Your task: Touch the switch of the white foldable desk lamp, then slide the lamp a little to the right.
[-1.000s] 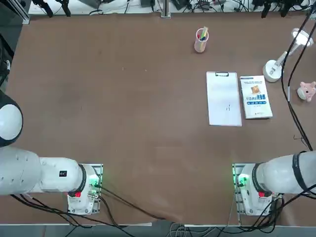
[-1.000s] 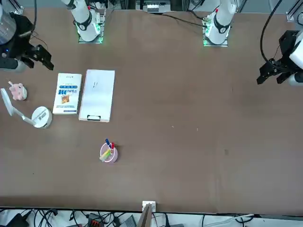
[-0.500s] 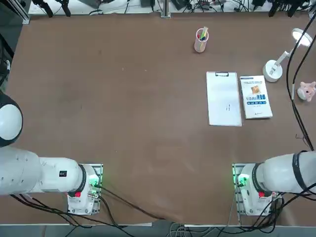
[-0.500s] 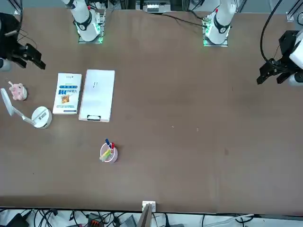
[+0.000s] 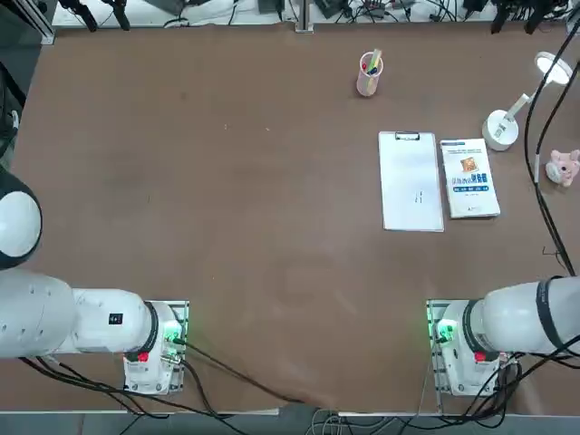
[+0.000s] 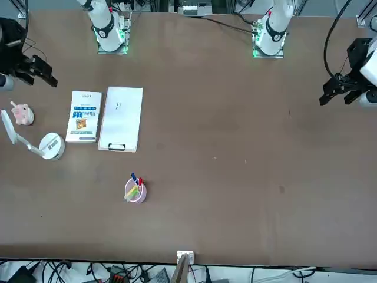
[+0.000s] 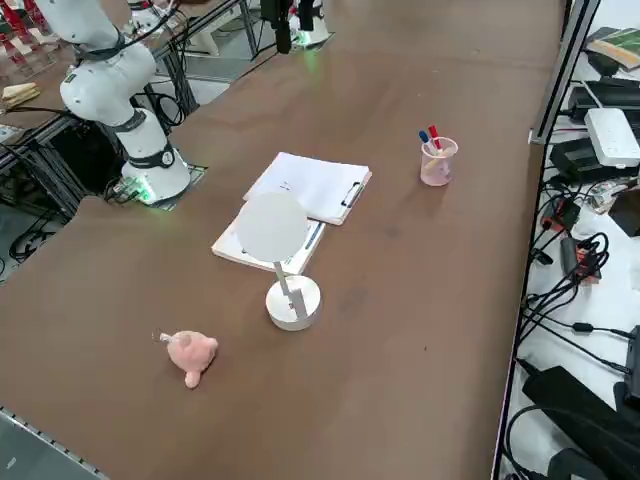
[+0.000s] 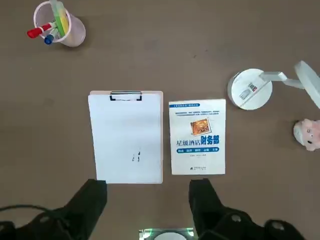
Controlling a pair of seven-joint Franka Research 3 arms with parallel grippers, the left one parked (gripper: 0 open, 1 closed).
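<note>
I count one white lamp [image 8: 250, 89], one clipboard [image 8: 127, 136], one book [image 8: 198, 136], one pink pig [image 8: 308, 134] and one pen cup [image 8: 72, 31] on the table [image 5: 272, 199]. My right gripper [image 8: 148, 192] hangs above the robot's side of them, its two fingers spread wide, nothing between them. The lamp stands well apart from my jaws, farther out over the table and off to the right, beyond the book and just beside it, its round base on the tabletop and its head raised near the pig.
</note>
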